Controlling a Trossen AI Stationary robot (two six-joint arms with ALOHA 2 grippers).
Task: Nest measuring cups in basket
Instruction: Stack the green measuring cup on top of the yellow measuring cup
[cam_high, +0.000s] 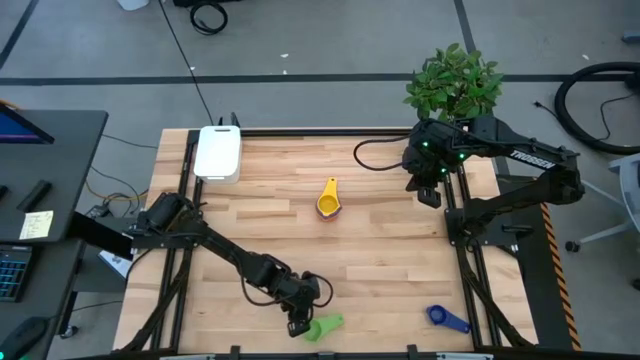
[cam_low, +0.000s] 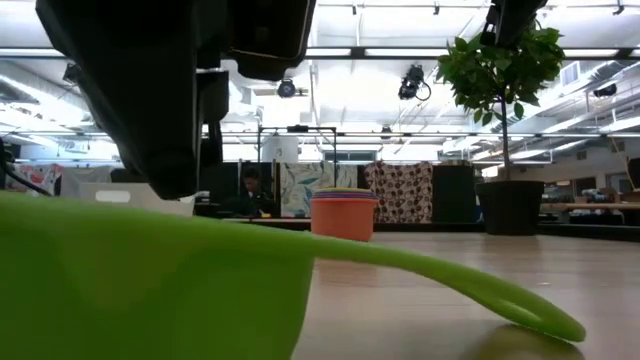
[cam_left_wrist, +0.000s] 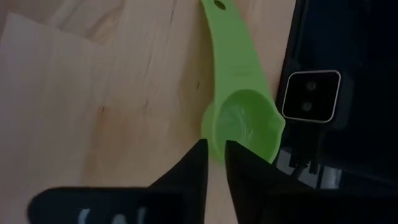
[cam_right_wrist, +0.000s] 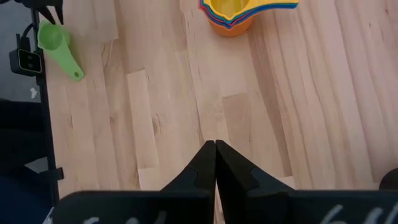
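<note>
Green measuring cup (cam_left_wrist: 244, 127): lay at the table's near edge, bowl rim between the narrowly parted fingertips of the left gripper (cam_left_wrist: 214, 152), handle pointing away; grip best seated squarely on the rim before lifting; right gripper (cam_right_wrist: 214, 149) hung shut, well apart.

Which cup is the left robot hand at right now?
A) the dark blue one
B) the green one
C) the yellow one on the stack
B: the left gripper has its fingertips parted at the rim of the green measuring cup at the table's near edge.
</note>
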